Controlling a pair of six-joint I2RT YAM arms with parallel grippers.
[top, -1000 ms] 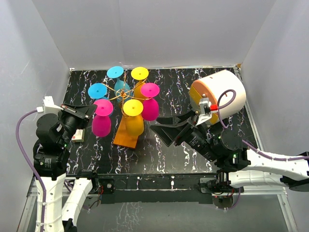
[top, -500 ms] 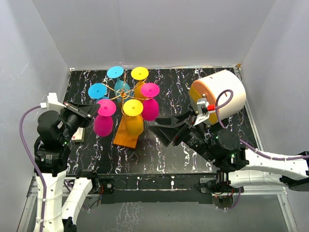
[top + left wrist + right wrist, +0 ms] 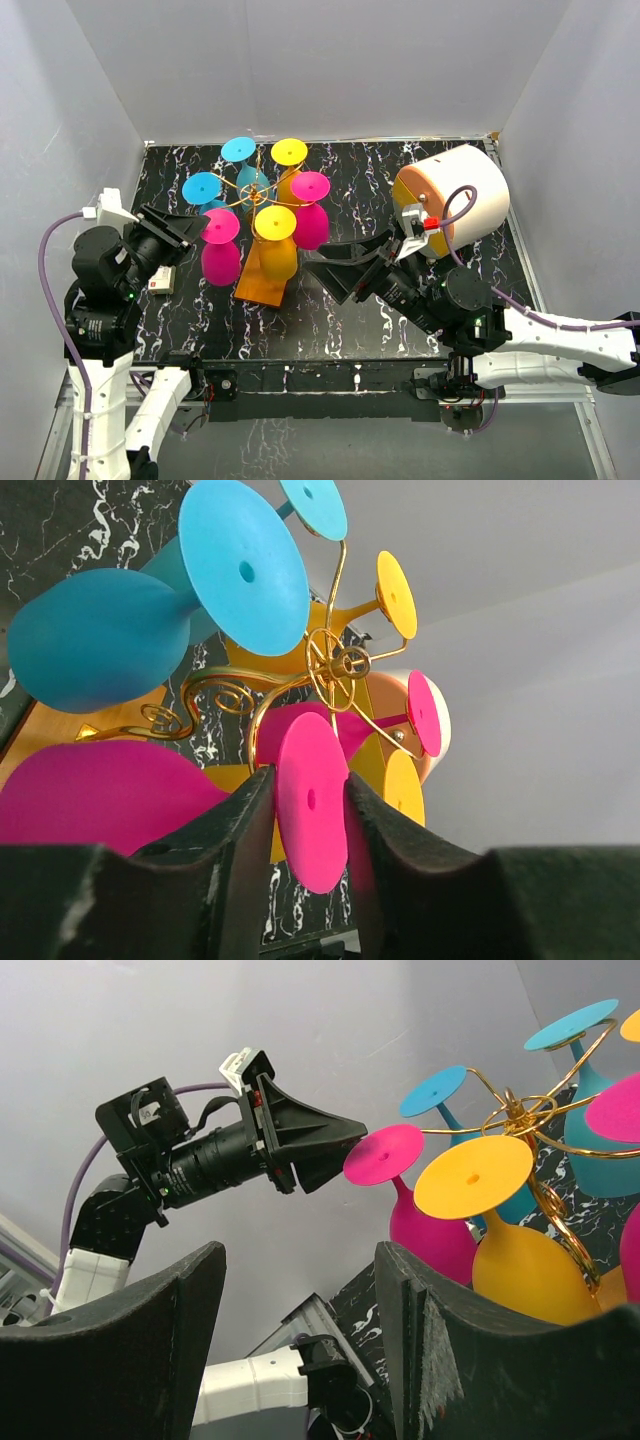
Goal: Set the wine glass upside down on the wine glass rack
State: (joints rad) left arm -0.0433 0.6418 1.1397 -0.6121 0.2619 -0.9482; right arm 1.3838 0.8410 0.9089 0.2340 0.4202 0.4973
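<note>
The wine glass rack is a gold wire stand on an orange base, with several blue, yellow and pink glasses hung upside down on it. My left gripper is opening around the round foot of a pink wine glass, hanging upside down at the rack's left side. In the left wrist view the pink foot stands on edge between my fingers, with the rack's scroll arms just beyond. My right gripper is open and empty to the right of the rack; its view shows the pink glass and the left gripper.
A white-and-orange drum lies at the right rear of the black marbled table. A small white box sits under the left arm. White walls close in the table on three sides.
My left gripper has carried the pink glass a little to the right, nearer the rack. My right arm has shifted slightly left.
</note>
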